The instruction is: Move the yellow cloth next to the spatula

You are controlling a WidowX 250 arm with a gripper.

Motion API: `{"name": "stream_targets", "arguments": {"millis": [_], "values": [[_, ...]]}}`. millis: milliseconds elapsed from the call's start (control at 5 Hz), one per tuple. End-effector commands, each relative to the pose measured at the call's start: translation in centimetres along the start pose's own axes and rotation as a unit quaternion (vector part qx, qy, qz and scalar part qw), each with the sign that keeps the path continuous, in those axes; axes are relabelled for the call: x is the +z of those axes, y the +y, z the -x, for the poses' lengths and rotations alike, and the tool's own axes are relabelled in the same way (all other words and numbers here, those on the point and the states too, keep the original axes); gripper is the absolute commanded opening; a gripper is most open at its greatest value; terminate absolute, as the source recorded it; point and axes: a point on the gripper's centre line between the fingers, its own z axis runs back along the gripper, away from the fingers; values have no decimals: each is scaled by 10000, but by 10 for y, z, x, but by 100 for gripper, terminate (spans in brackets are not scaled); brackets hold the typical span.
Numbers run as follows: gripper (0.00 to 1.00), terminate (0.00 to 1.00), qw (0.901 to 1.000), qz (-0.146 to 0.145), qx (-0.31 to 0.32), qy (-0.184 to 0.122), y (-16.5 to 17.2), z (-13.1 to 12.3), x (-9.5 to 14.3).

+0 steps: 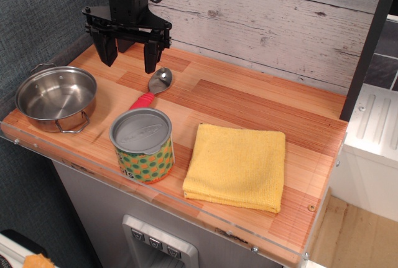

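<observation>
The yellow cloth [236, 166] lies folded flat on the right front part of the wooden counter. The spatula [155, 87] lies left of the middle, its silver head toward the back and its red-pink handle pointing at the can. My gripper [129, 55] hangs above the back left of the counter, just left of the spatula's head. Its two black fingers are spread apart and hold nothing. It is far from the cloth.
A steel pot with wire handles [56, 99] stands at the left edge. A can with a green dotted label [142, 145] stands at the front between the pot and the cloth. A plank wall [267, 25] runs behind the counter [249, 100].
</observation>
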Motion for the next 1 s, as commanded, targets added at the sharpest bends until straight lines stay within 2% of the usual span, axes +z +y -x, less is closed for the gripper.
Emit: {"name": "stream_targets", "arguments": {"millis": [0,600,800], "values": [[100,0,10000,0,0,0,0,0,0],[100,0,9989,167,-403,-181,-47,3,33],[100,0,9975,354,-593,-154,-72,13,42]]}}
